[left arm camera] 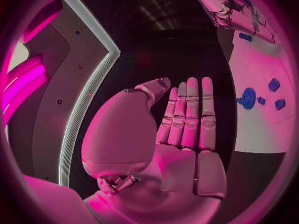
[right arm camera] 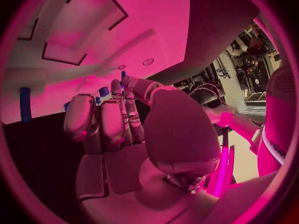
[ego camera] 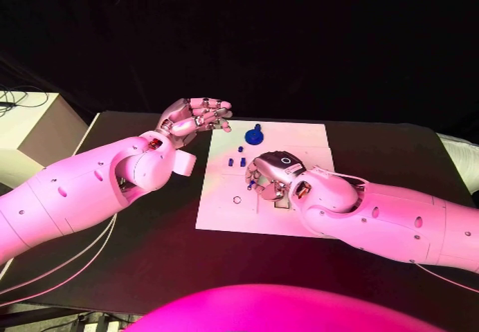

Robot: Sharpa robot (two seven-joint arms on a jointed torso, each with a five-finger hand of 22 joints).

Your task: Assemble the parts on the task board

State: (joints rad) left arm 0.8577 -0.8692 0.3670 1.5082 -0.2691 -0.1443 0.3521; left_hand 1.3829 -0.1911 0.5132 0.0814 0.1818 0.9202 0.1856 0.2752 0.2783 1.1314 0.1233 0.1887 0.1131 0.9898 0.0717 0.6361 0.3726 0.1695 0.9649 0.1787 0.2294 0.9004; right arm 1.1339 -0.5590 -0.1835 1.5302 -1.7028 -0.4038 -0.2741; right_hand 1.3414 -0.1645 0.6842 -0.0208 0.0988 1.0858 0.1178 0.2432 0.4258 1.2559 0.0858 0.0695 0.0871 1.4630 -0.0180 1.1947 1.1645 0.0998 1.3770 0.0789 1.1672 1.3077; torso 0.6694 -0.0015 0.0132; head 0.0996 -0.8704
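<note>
Nearest me, my right hand (ego camera: 271,173) hovers low over the task board (ego camera: 300,142), fingers bent down among small blue parts (ego camera: 230,162); whether it grips one, I cannot tell. Farther off, my left hand (ego camera: 194,116) hovers empty, fingers loosely apart, beside the board's far corner near a round blue part (ego camera: 255,135).

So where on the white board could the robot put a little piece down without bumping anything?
The near-left part of the task board looks bare, bordered by the small ring mark and the right hand. The far-right corner, beside the round blue part, is bare too. The middle is crowded: small blue parts sit right by the right hand.
</note>
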